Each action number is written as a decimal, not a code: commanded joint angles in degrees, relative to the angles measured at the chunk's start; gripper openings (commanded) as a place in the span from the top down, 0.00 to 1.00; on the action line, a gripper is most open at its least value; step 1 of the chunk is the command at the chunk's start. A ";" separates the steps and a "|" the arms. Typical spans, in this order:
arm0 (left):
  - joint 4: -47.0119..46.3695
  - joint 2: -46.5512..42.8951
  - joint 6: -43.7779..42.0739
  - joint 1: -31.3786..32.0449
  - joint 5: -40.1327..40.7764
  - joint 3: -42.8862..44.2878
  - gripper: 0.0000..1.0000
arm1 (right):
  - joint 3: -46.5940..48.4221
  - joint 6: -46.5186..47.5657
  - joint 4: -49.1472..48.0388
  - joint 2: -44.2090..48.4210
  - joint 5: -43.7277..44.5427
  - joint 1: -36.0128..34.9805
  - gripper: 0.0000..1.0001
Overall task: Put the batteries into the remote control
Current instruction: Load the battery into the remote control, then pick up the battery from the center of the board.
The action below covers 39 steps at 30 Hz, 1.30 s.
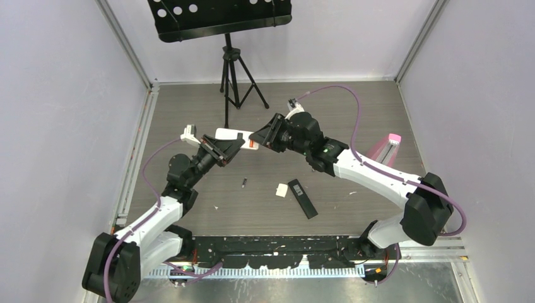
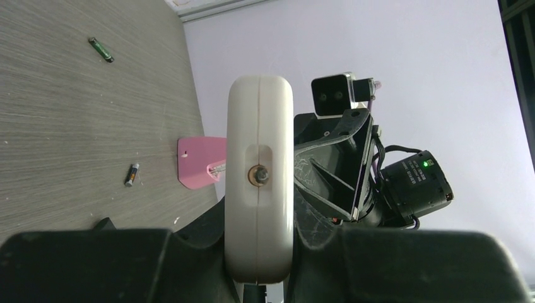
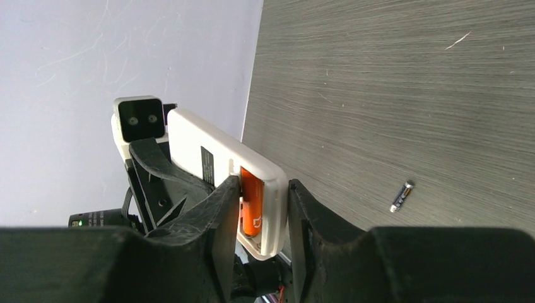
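A white remote [image 1: 232, 134] hangs above the table between both grippers. My left gripper [image 1: 222, 146] is shut on its middle; in the left wrist view the remote [image 2: 260, 126] shows end-on between the jaws. My right gripper [image 1: 262, 137] is part open at its right end, where the battery bay is open. An orange battery [image 3: 251, 201] sits in that bay, between my right fingers [image 3: 221, 214]. A dark battery [image 1: 244, 183] lies on the table, and also shows in the right wrist view [image 3: 401, 196]. A green battery [image 2: 101, 49] lies farther off. The other dark battery shows in the left wrist view.
A black remote [image 1: 303, 197] and a small white cover [image 1: 281, 190] lie near the table's middle front. A pink holder [image 1: 385, 149] stands at the right. A tripod [image 1: 233, 69] with a black stand is at the back. Walls close in on the left, right and back.
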State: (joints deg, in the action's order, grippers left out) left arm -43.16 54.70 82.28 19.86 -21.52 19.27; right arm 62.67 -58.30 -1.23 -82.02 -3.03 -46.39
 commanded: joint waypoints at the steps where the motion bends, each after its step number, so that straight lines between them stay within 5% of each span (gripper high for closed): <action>1: -10.34 -1.04 1.08 0.91 -5.85 1.65 1.00 | 1.60 0.04 0.34 -1.77 0.48 -0.28 0.67; 4: -8.85 -1.30 0.70 0.89 -4.80 1.38 1.00 | 1.20 -0.04 0.12 -1.22 0.28 -0.33 0.66; 8: -3.69 -2.11 -1.39 0.72 -2.74 0.52 1.00 | -0.05 0.70 -1.93 1.15 -0.10 -0.24 0.46; 13: 13.41 -5.43 -8.95 -0.34 2.04 0.59 1.00 | -1.04 3.70 -2.09 5.48 -0.51 0.05 0.30; 17: 30.80 -9.31 -15.35 -1.51 6.46 2.78 1.00 | 1.03 6.60 7.88 7.40 4.80 0.31 0.32; 23: 56.70 -17.65 -24.63 -1.66 19.86 9.00 1.00 | 4.50 5.36 22.56 1.43 11.53 -0.08 0.50; 30: 64.88 -26.26 -37.32 -1.66 24.34 18.01 1.00 | 16.33 5.03 31.71 -16.95 19.47 -10.80 0.48; 39: 71.16 -31.58 -44.26 -1.66 32.33 23.35 1.00 | 26.23 0.45 35.51 -31.57 20.08 -15.16 0.47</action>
State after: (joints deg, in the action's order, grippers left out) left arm 24.43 23.68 42.44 18.61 5.96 40.95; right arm 84.40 -55.51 31.59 -112.12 13.52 -61.30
